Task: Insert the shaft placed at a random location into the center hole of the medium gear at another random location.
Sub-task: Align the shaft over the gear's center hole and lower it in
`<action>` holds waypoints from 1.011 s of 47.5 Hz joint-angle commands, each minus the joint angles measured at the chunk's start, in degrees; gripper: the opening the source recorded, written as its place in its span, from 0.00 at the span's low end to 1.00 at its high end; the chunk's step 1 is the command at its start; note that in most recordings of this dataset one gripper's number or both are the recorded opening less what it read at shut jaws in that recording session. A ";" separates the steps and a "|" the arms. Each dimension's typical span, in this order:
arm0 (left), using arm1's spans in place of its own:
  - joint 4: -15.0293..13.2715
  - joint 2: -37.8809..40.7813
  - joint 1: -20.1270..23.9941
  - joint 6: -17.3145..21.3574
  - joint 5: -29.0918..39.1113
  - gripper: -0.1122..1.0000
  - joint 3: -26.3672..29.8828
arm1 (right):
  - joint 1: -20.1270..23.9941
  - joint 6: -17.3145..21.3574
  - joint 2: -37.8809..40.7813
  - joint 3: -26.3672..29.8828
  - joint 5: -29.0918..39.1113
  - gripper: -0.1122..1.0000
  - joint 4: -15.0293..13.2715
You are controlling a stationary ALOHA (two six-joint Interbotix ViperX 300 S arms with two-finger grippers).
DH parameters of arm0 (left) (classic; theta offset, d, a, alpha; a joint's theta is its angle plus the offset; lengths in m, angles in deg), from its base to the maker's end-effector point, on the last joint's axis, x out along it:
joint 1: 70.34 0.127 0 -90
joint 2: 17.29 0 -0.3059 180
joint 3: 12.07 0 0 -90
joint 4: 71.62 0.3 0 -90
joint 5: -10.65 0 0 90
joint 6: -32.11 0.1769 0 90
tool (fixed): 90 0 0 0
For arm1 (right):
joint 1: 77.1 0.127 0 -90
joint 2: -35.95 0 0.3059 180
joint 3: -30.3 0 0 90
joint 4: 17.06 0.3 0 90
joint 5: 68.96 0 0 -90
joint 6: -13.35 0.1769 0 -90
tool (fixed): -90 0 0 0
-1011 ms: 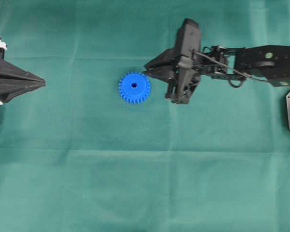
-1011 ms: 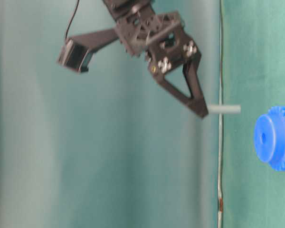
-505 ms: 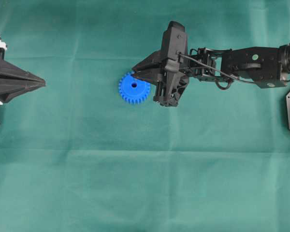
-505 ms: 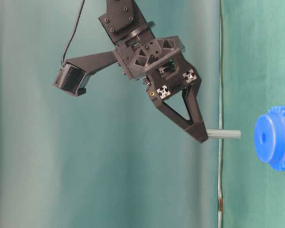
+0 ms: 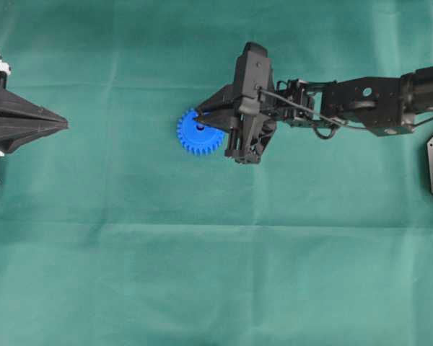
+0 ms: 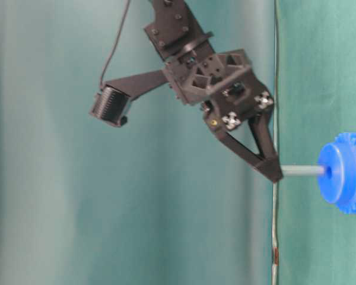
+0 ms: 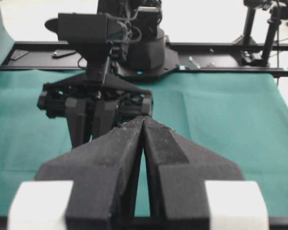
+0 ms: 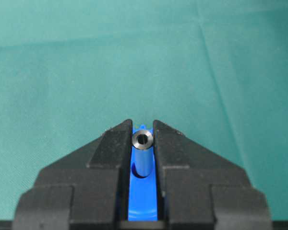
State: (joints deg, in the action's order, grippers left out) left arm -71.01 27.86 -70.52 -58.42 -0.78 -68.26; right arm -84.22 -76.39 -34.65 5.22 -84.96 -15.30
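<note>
right gripper [image 6: 277, 173] is clamped on the shaft [image 6: 302, 170] and has dropped vs half a sec ago: shaft tip, which hung well clear of the gear [image 6: 346, 172], now meets the hole [image 6: 327, 171] straight off the fingertips. so insertion looks begun, prob not seated yet; most of the pin is exposed. shaft: slim grey cylinder, hollow end in wrist cam. gear: blue, toothed, flat on cloth [image 5: 202, 274]. far off, left gripper [image 5: 61, 124] is pressed together, empty.
</note>
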 commanded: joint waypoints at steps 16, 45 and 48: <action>0.18 0.18 0.18 0.00 -0.35 0.10 1.41 | 0.26 0.00 -0.09 0.88 -1.32 0.21 0.70; 0.18 0.35 0.18 0.00 -0.35 0.10 1.41 | 0.26 0.00 3.25 1.49 -1.85 0.21 0.70; 0.18 0.44 0.18 0.00 -0.35 0.10 1.32 | 0.18 0.00 3.43 1.49 -1.93 0.21 0.70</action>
State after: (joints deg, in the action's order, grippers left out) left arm -71.01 27.77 -70.52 -58.50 -0.78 -68.26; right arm -84.13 -76.39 -30.43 5.49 -85.92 -14.78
